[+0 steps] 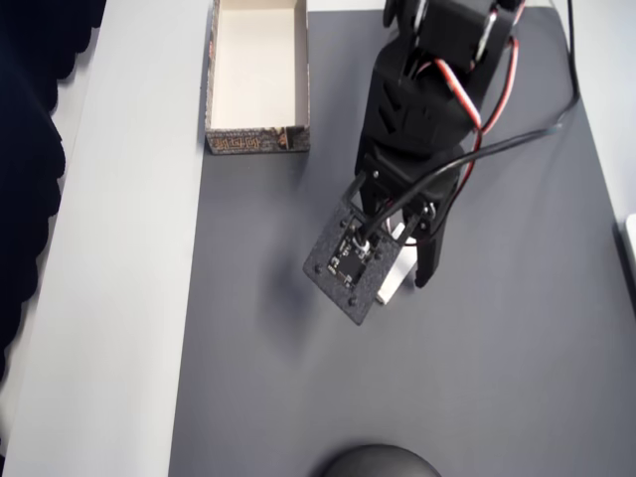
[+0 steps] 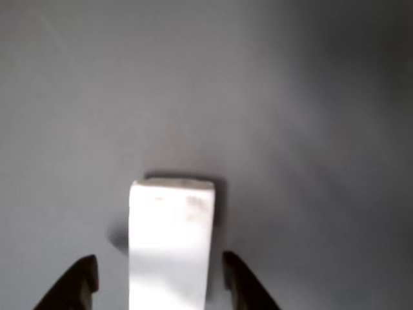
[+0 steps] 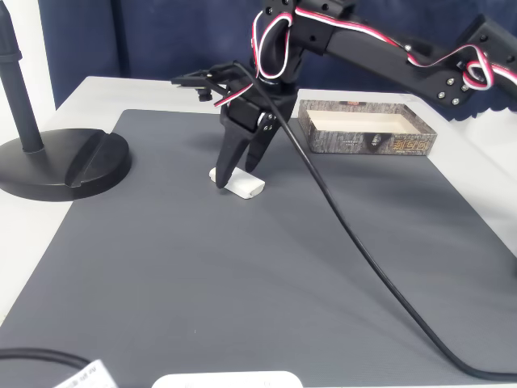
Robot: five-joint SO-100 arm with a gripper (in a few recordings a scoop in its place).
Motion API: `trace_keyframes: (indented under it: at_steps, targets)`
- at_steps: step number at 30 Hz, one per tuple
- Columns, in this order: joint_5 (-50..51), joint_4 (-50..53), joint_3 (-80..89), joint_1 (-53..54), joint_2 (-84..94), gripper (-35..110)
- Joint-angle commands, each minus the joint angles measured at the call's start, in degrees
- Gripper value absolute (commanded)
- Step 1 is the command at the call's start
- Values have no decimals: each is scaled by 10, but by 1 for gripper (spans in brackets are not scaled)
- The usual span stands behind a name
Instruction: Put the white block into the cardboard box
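The white block (image 2: 171, 242) lies flat on the dark grey mat (image 3: 242, 275), framed between the two black fingertips (image 2: 77, 281) of the gripper (image 2: 161, 284), which stands spread a little wider than the block, a sliver of mat showing on each side in the wrist view. That close view alone shows the gaps; whether the tips touch the mat cannot be told from it. In the overhead view the black arm (image 1: 427, 99) and its camera plate cover most of the block (image 1: 395, 278), leaving one white end and a strip visible beside a finger of the gripper (image 1: 397, 260). The fixed view shows the gripper (image 3: 238, 174) pointing down over the block (image 3: 242, 187), with one finger at its near long side. One cardboard box (image 1: 256, 75) sits well apart at the mat's edge, its cream inside bare in the overhead view; the fixed view shows its dark patterned outer wall (image 3: 367, 133). A single black round stand (image 3: 60, 158) rests at the left of the fixed view, across the mat's edge. One block, one box, one gripper.
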Motion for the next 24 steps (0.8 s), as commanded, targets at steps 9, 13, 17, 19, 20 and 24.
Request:
trace_keyframes:
  at_steps: [9, 13, 17, 19, 20, 24]
  targets:
    - [5, -9, -40, 0, 0, 27]
    - [5, -10, -42, -1, -3, 27]
    - [6, -10, -42, -1, -4, 26]
    - [6, -10, -43, -1, -4, 26]
    - [6, -10, -44, -1, -5, 26]
    - [3, -10, -45, -3, -9, 25]
